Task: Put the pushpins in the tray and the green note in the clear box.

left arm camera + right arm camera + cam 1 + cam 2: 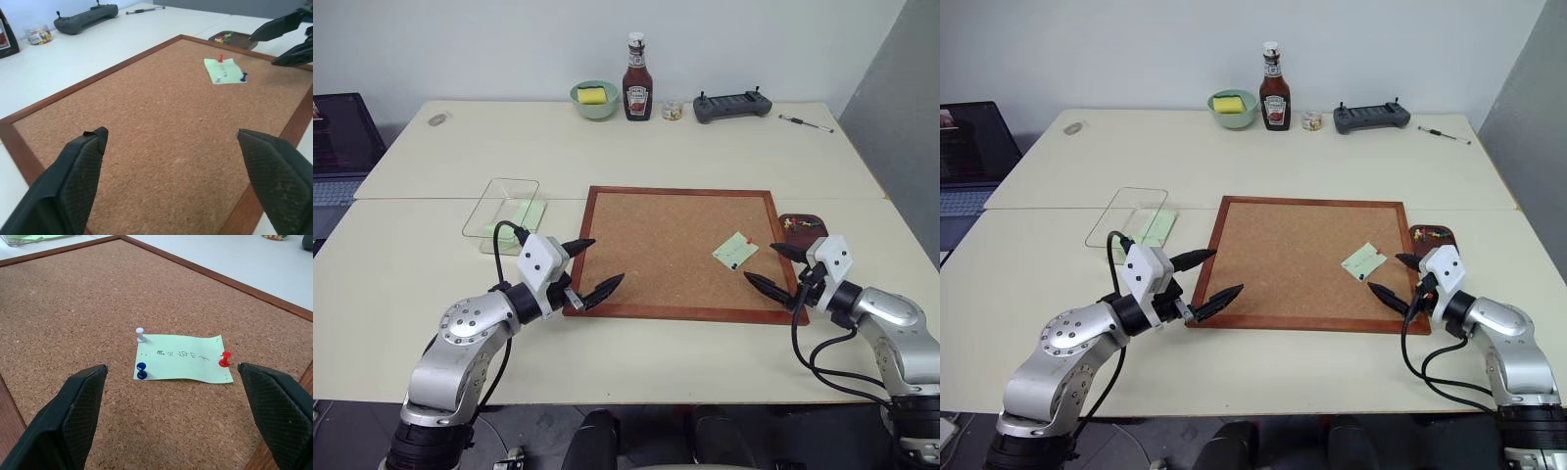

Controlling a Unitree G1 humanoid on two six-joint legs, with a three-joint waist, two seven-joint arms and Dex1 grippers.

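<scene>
Green note (182,359) flat, askew on corkboard (656,245)

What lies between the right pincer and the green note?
Only bare corkboard lies between the open right pincer and the green note, seen in the right wrist view.

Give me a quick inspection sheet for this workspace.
Surface: pale table, corkboard in the middle.
Job's things: green note fixed to the corkboard by three pushpins; tray holds pins; clear box holds green paper.
Clutter: ketchup bottle, bowl, controller, pen.
Grippers: left gripper and right gripper open, empty.
Cables: black cable on each wrist.
Surroundings: laptop, white wall.
</scene>
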